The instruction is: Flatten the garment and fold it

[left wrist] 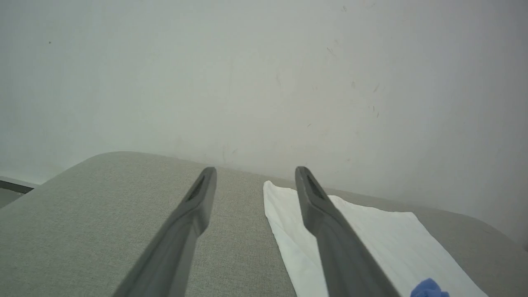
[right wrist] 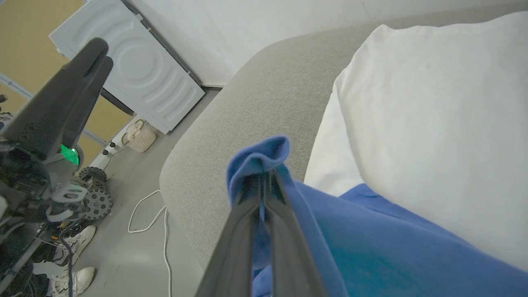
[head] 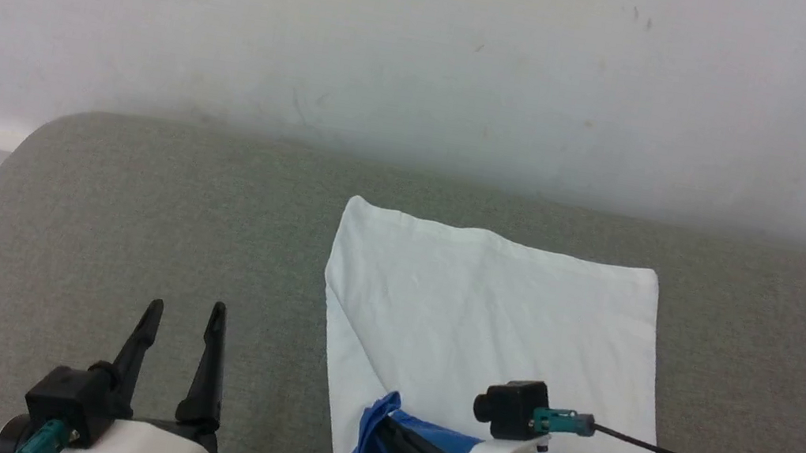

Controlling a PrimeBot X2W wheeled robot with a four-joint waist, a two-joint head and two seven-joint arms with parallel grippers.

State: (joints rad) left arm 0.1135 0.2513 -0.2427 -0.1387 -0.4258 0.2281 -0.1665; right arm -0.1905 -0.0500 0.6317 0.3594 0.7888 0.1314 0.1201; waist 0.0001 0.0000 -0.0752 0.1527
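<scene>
Fold under way: blue edge pinched at the near end of the garment.

The grey bench (head: 132, 218) carries the garment (head: 493, 320), its white body lying flat right of centre and its blue part nearest the robot. The right gripper (right wrist: 264, 181) is clenched on a bunched blue edge (right wrist: 255, 159). The left gripper (head: 187, 308) hangs released beside the garment's left side, apart from it. Next, probably, the blue goes across the white without dragging the body askew. The near end is cut off and partly covered by the right arm, so I cannot tell sleeve from shoulder.
</scene>
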